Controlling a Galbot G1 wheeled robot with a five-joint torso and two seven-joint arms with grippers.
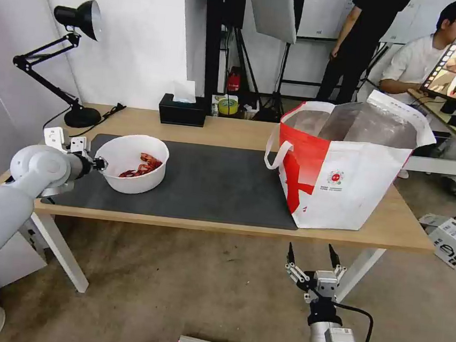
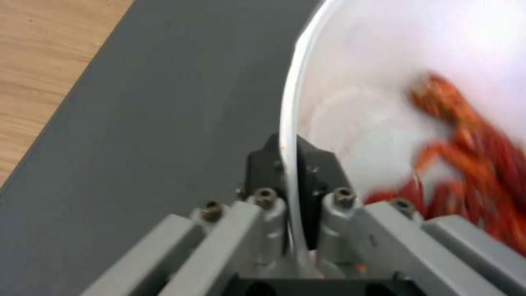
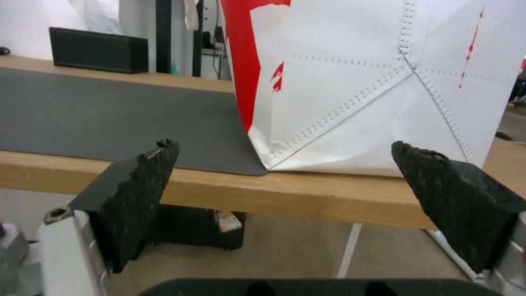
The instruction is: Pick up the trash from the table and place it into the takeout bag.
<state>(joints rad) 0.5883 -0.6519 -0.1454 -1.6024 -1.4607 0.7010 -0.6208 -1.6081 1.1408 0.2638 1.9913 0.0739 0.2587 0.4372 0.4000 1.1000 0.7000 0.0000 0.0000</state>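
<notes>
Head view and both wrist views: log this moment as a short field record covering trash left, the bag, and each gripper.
trash on table: white bowl of red shell scraps, on the grey mat
takeout bag: takeout bag upright and open at the table's right end
left gripper: left gripper shut on the bowl's left rim, one finger inside, one outside
right gripper: right gripper open, low in front of the table edge, facing the bag
other: black tissue box at back edge

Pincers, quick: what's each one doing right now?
Left pincer: shut on the rim of the white bowl.
Right pincer: open, empty, in front of the table edge.
</notes>
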